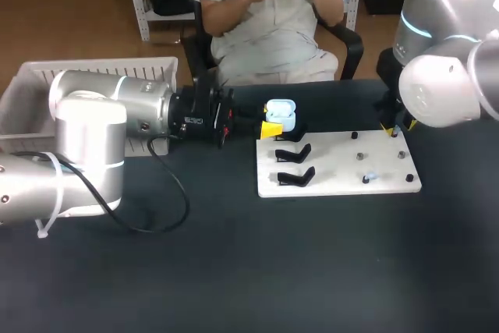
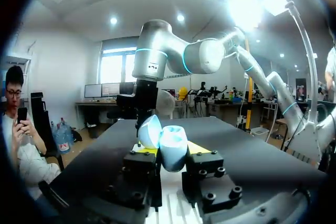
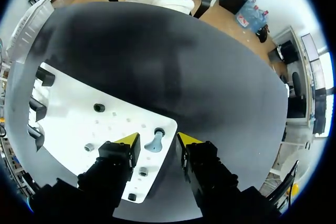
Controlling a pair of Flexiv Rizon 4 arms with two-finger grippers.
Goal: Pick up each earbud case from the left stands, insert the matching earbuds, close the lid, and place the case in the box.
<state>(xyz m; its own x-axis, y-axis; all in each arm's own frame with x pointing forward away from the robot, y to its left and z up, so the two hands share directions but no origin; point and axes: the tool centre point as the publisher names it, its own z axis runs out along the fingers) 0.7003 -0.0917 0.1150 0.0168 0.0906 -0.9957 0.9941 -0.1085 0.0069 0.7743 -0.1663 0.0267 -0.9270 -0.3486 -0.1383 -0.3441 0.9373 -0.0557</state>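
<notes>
My left gripper (image 1: 270, 128) is shut on a light blue earbud case (image 1: 281, 115), held above the far left corner of the white board (image 1: 339, 185). In the left wrist view the case (image 2: 174, 149) sits between the fingers with its lid (image 2: 149, 131) open. My right gripper (image 3: 157, 140) hangs open over the board's far right corner (image 1: 395, 128). A pale blue earbud (image 3: 153, 144) lies between its yellow tips beside a black peg (image 3: 159, 131), with a gap on each side. Another pale earbud (image 1: 371, 178) lies near the board's front right.
Three empty black stands (image 1: 293, 152) (image 1: 297, 177) sit on the board's left part, with several small pegs (image 1: 360, 156) on its right. A white basket (image 1: 31, 83) stands at the table's far left, behind my left arm, whose cable (image 1: 175, 193) loops over the dark tabletop.
</notes>
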